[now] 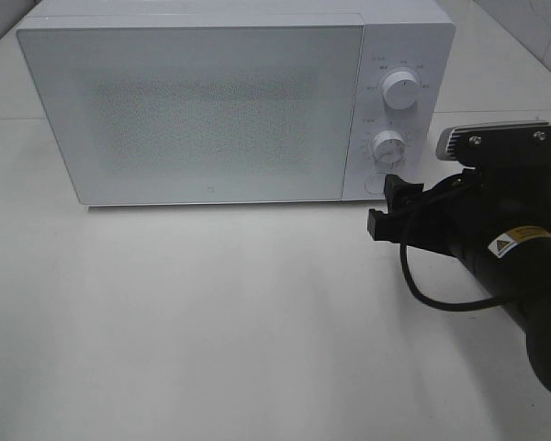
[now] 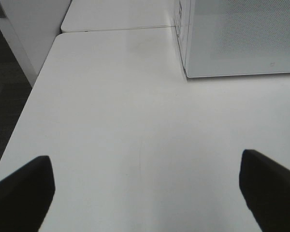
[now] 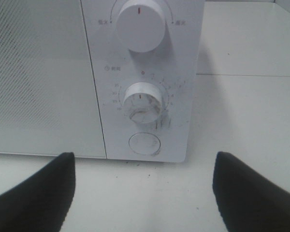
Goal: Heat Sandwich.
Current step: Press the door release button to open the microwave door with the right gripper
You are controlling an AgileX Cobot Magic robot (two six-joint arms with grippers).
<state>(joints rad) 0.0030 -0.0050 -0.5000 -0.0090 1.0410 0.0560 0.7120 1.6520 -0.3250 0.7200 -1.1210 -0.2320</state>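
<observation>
On the microwave (image 3: 183,72), short Chinese labels flank the upper knob (image 3: 139,24) and tiny numerals ring the lower knob (image 3: 143,102), all too blurred to read. A white sticker (image 1: 502,246) with an orange warning triangle sits on the right arm (image 1: 533,294), its print illegible

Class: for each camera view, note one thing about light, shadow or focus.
Exterior high: soft, even light; the microwave door looks grainy. Left wrist: the left hand is blurred, the table evenly lit. Right wrist: the right hand is blurred, the lower dial fairly sharp.
</observation>
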